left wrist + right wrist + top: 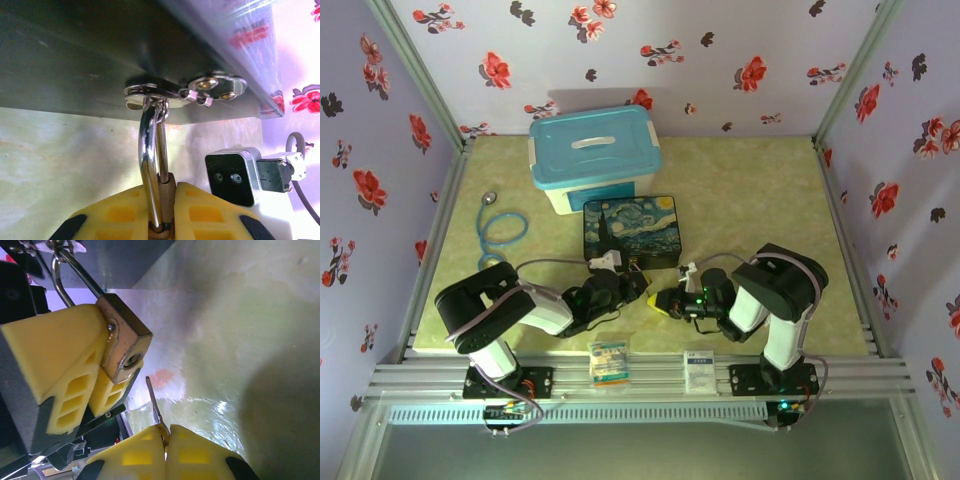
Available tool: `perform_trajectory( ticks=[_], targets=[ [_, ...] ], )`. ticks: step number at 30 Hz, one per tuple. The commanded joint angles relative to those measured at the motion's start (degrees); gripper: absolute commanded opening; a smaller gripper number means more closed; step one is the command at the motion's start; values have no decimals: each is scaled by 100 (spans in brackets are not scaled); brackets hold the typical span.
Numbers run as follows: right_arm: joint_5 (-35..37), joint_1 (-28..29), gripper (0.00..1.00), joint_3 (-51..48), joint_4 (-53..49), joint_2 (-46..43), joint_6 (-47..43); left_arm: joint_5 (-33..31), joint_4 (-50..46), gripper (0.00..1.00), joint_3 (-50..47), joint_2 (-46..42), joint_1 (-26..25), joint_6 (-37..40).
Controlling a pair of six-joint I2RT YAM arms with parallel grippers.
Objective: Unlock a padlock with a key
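Observation:
The brass padlock hangs by its silver shackle from the metal hasp on the dark painted box. My left gripper is shut on the padlock's body, one yellow finger on each side. In the right wrist view the padlock shows its keyhole facing down toward the key. My right gripper is shut on the key's head. The thin key shaft points up at the keyhole, with its tip a short way below and to the right of it, not inside.
A white tub with a blue lid stands behind the painted box. A blue cable loop lies at the left. Two small packets lie on the front rail. The arms meet at mid-table, gripper to gripper.

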Motion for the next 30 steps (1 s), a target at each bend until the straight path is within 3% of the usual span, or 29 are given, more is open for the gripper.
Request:
perform_trajectory(
  ticks=[1, 6, 30],
  targets=[
    [-125, -63, 0, -99, 292, -90, -37, -68, 288, 0, -67, -12, 50, -147],
    [-219, -85, 0, 26, 309, 242, -64, -42, 315, 0, -46, -34, 47, -131],
    [-305, -220, 0, 197, 310, 170, -113, 32, 257, 0, -156, -87, 49, -77]
  ],
)
